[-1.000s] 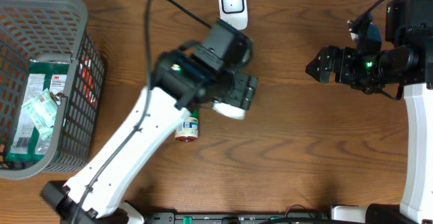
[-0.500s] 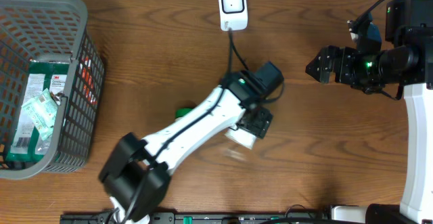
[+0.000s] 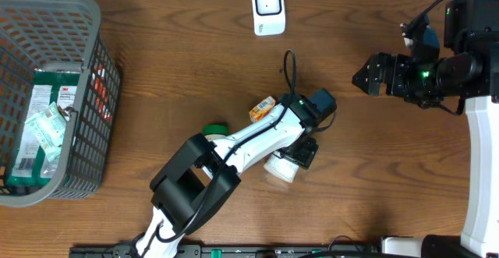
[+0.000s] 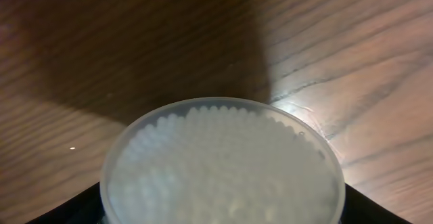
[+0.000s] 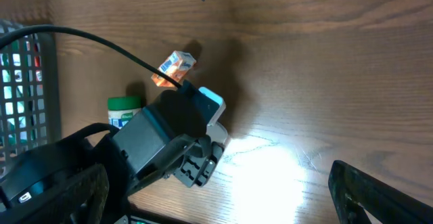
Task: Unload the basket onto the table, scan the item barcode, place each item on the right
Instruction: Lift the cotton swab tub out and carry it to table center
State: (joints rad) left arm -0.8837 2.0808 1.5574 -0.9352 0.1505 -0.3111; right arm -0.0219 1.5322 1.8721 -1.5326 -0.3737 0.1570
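A round translucent tub of cotton swabs (image 4: 223, 163) fills the lower half of the left wrist view, with black fingers (image 4: 379, 214) showing at its sides. Seen from overhead, my left gripper (image 3: 300, 150) is shut on this white tub (image 3: 281, 168) low over the middle of the table. No barcode shows on the tub. The white scanner (image 3: 267, 7) stands at the back edge, well away from the tub. My right gripper (image 3: 362, 77) hangs open at the right with nothing in it, and its wrist view looks down on the left gripper (image 5: 186, 153).
A grey basket (image 3: 97, 63) holding packets stands at the far left. A small orange packet (image 3: 263, 107) and a green-capped bottle (image 3: 214, 129) lie beside the left arm. The left arm's cable (image 3: 288, 71) loops above its wrist.
The left arm has swung from below the scanner down and to the right, carrying the white tub. The orange packet has come into view. The right arm has not moved.
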